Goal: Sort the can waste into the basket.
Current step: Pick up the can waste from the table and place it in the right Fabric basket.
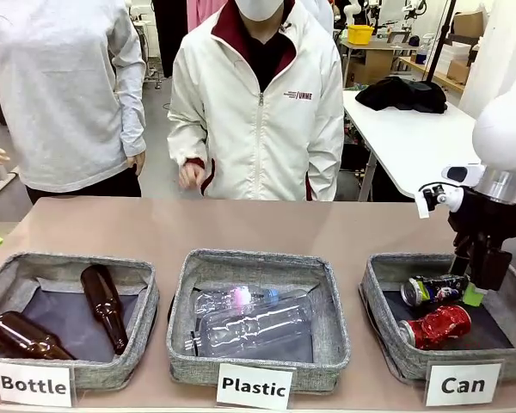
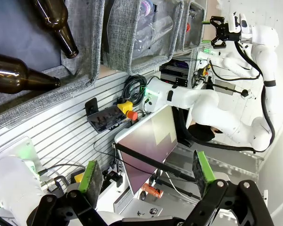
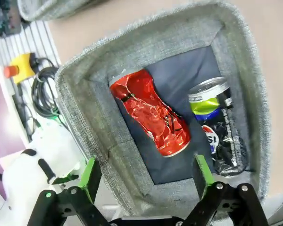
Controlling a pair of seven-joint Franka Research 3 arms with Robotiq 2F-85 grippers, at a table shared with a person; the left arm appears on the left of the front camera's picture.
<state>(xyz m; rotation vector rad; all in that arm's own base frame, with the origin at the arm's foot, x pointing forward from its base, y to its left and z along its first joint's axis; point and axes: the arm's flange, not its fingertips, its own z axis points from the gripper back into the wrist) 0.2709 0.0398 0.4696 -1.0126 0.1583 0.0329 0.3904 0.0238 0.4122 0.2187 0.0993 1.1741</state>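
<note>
Right wrist view: right gripper spread wide above the basket; red can and black-and-blue can lie inside, apparently sorted; left gripper wide, idle.

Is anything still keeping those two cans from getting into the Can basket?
Nothing visible: the red can and the black-and-blue can both lie inside the Can basket, and the right gripper hangs open above them.

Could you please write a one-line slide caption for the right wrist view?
Open right gripper above the Can basket, where the crushed red can and black-and-blue can lie side by side.
</note>
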